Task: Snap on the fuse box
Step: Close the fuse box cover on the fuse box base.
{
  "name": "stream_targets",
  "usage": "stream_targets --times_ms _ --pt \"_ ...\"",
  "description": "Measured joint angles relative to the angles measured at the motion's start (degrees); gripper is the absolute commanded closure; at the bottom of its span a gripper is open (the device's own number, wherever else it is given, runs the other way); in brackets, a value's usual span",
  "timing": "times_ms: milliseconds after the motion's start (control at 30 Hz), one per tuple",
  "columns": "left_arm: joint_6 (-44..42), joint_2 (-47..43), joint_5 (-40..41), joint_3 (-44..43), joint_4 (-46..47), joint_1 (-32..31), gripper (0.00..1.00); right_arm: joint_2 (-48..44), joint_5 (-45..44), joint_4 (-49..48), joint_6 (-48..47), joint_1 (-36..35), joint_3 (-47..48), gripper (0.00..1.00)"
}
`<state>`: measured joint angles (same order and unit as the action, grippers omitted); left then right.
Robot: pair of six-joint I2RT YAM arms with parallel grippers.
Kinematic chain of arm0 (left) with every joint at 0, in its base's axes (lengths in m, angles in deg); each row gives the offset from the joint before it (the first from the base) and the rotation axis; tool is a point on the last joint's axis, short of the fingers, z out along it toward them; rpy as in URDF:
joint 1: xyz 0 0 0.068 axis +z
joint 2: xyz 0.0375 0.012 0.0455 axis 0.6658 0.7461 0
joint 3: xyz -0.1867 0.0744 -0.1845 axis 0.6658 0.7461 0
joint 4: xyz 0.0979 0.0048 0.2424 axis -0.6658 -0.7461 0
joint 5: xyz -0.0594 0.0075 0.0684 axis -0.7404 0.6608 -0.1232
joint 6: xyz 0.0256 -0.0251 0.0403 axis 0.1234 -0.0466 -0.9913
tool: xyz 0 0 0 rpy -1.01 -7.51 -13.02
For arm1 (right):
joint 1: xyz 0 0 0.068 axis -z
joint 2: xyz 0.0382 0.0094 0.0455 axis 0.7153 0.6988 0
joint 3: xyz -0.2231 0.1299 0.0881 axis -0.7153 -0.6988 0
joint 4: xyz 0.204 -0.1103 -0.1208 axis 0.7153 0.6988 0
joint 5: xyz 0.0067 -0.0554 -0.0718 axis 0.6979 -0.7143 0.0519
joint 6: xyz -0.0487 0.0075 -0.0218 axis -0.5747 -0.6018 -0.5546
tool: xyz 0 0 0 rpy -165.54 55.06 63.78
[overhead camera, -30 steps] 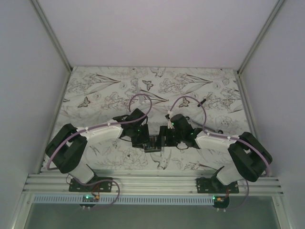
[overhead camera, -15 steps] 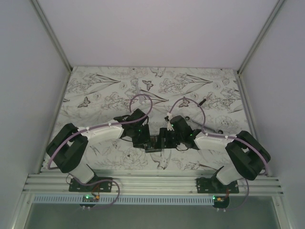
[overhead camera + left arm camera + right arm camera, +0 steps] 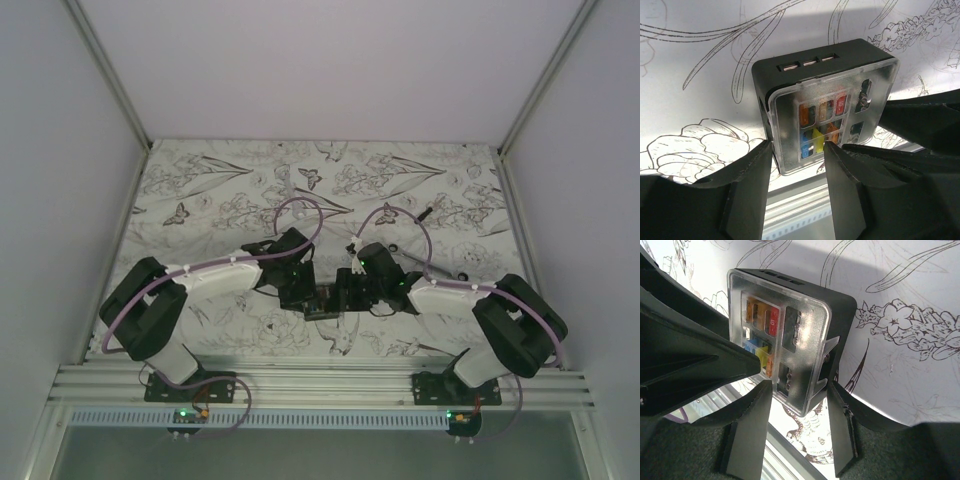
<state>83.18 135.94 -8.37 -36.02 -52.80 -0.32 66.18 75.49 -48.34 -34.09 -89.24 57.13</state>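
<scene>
Fuse box location: the fuse box is sitting between the two grippers, mid-width on the tabletop and toward its near edge. It is looking tilted, but whether it is clear of the cloth I cannot tell.
Build: a clear lid is lying over a black base, and coloured fuses are showing through the lid.
Left gripper: the left gripper is standing about half closed on the box's left end. One finger is lying on the lid face by the yellow fuse and the other is bearing on the black side wall.
Right gripper: the right gripper is also partly closed. Its fingers are bearing on either side of the box's right end.
Handling, judged: this is a light, rigid plastic shell that is not going to yield under the jaws. The smooth lid is probably slippery and could skate sideways under an off-centre squeeze.
Fragility, judged: the lid clips and the thin clear wall are the weak spots. The fuses are sitting protected underneath.
Where to hold, judged: along the lid rim, directly over the side walls, pressing lid toward base. The unsupported middle of the lid is worth avoiding.
Lid seating: whether the clips are engaging I cannot tell.
Risk: uneven pressure is liable to seat one edge while popping the opposite one.
</scene>
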Motion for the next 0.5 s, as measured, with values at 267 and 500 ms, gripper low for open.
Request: stream_targets --times_ms 267,500 --pt "1.3 -1.3 0.5 2.2 1.6 0.1 0.53 0.5 -0.3 1.2 -0.4 0.1 0.8 0.61" --pt "3.4 -3.1 -0.5 5.4 4.9 0.9 0.48 0.7 -0.5 2.3 -1.3 0.2 1.7 0.58"
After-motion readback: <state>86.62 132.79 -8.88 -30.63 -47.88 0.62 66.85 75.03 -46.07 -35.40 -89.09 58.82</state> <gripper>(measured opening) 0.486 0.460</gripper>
